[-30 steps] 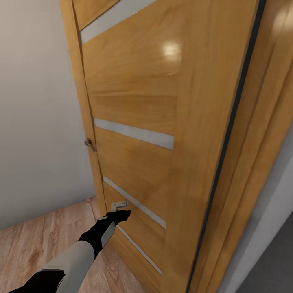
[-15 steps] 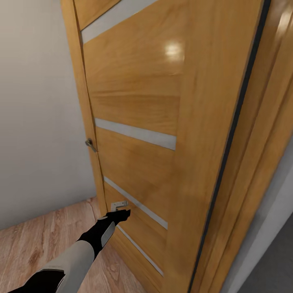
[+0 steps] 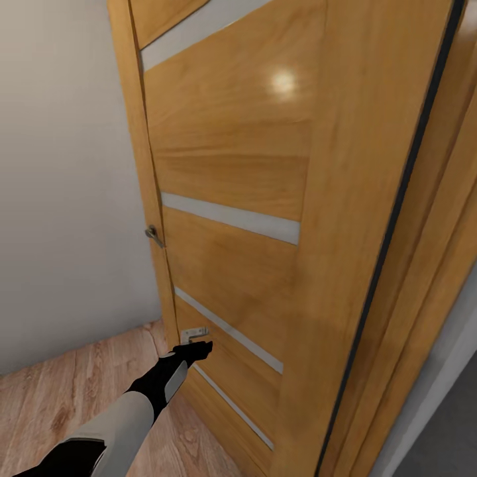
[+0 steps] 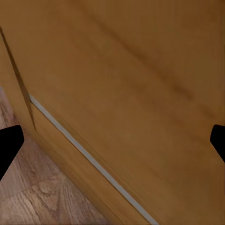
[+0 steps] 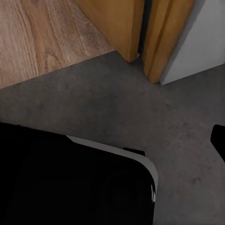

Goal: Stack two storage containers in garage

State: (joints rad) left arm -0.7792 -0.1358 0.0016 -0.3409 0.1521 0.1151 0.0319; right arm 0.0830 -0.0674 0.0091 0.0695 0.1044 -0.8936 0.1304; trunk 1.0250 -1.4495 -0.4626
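Two storage containers, the task's cargo, are nowhere in these views; their handling can only be judged from the task wording. As thin-walled open bins they are probably light and somewhat flexible, best gripped at a rim or top wall edge rather than a flat side, and set squarely so one nests or sits steady on the other.

Dominating the head view is a light wooden door (image 3: 265, 218), glossy, with pale inlaid strips, standing ajar at the threshold. Beside it runs a beige wall (image 3: 66, 185). Below lies the light wood plank floor (image 3: 73, 384) of the living room side, while the dark grey concrete floor (image 5: 140, 103) of the garage begins just past the door's lower corner in the right wrist view.

Smaller still, the left pincer (image 3: 199, 348) reaches low toward the door face, just under a small metal plate (image 3: 193, 334); a metal door handle (image 3: 153, 234) sits higher up on the door's edge. The left wrist view shows its dark fingertips (image 4: 9, 145) spread wide, holding nothing. Of the right pincer, whether it is spread or closed cannot be told.
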